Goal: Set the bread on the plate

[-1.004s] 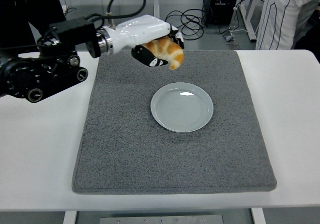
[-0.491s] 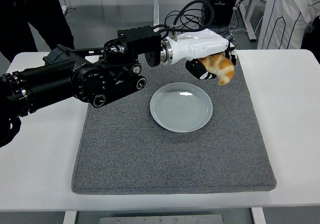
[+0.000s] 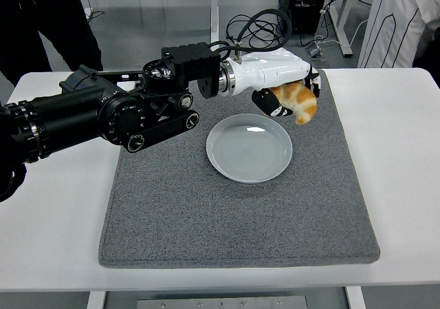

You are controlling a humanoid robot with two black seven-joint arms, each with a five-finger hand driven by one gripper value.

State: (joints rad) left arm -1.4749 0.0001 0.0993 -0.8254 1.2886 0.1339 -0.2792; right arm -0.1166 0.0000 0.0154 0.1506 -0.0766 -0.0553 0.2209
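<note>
Head view shows us the left arm (image 3: 103,116) reaching in from the left edge of the white table (image 3: 55,206), a bulky black limb of ribbed cylinders and rounded joint housings with small round bolt caps. Its forearm ends in a glossy white shell, and from that shell the left hand (image 3: 285,92) curls over the far part of the grey mat (image 3: 234,219).

We see the fingers (image 3: 275,106), black with white markings, clenched around the bread (image 3: 298,102). It is a golden, orange-brown piece with a curved, crescent-like shape and a shiny crust, its lower end hanging free below the hand. The bread is held in the air above the mat, just beyond the far right rim of the plate (image 3: 249,148), not touching it.

We find the plate round, pale grey-blue and smooth, with a shallow raised rim and a small glare near its far side. It lies flat near the middle of the mat, a little toward the far edge. The mat is a large rectangular sheet with a coarse, felt-like, speckled surface, and it covers most of the table's middle.

Black cables (image 3: 258,27) loop from the wrist back to the arm's black joint housing. A person in dark clothing (image 3: 41,20) stands at the far left corner, and a person in a white garment with dark lines (image 3: 399,20) at the far right.
</note>
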